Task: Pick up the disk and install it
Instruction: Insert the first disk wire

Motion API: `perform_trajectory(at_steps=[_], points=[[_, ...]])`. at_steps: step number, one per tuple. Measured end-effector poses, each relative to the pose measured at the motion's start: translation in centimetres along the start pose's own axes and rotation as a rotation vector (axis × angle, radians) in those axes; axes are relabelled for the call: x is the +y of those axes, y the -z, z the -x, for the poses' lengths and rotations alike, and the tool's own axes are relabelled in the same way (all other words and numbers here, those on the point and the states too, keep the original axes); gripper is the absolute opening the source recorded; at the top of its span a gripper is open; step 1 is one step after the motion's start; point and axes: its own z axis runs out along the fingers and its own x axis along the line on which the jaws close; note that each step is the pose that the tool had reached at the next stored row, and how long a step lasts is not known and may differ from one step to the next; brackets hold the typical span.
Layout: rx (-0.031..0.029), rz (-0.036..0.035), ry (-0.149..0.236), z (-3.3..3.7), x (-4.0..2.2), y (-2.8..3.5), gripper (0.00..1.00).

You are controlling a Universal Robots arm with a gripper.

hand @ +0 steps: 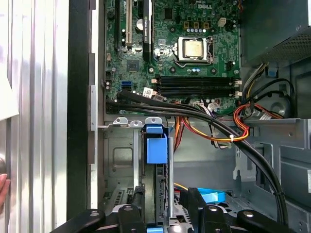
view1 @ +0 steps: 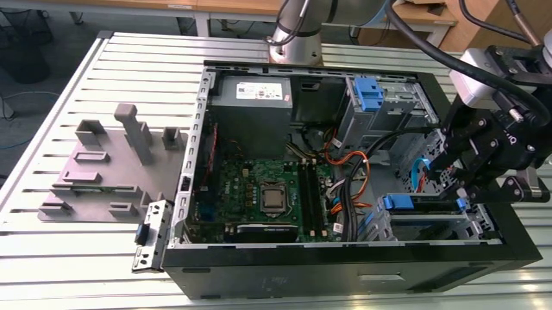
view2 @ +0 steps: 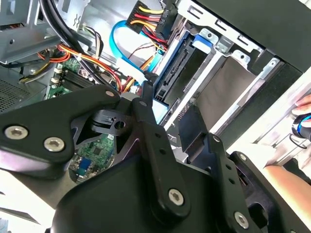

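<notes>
Ok so imo the pickup part is done and this is the install step. The disk [view1: 402, 202] stands on edge in the drive cage inside the case [view1: 345, 278], in the corner diagonally opposite the PSU [view1: 258, 90], w/ its blue caddy tab pointing in toward the mobo [view1: 233, 187]. It looks most of the way down the cage rails, tho I can't say if it's clicked home. The end effector [view1: 466, 190] hangs right over that cage, at the end of the disk nearest the case's outer wall. Can't tell whether it's clamped on the disk or loose, since the contact is hidden behind cage metal, so no guess from me. In the second wrist view the disk's connector edge faces the blue data cable [view2: 121, 46] and the power plug [view2: 151, 19]. Both are close to it inside the case but not plugged in afaict. My read is that whatever's left of the seating calls for a straight push along the rails w/ no tilt, bc the caddy fit looks snug and the cable bundle is just beside it. The bare blue bracket [view1: 368, 93] near the PSU end of the case isn't the target. Someone's hand [view2: 286, 177] rests just outside the case wall.
</notes>
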Motion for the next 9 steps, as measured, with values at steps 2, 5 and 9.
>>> perform_trajectory(at_steps=[2,5,9], points=[[-0.0017,0.0001,0.001,0.01,0.00,0.02,0.48],[-0.0022,0.0003,0.003,0.06,0.01,0.06,0.48],[-0.0024,0.0006,0.007,0.40,0.01,0.03,0.48]])
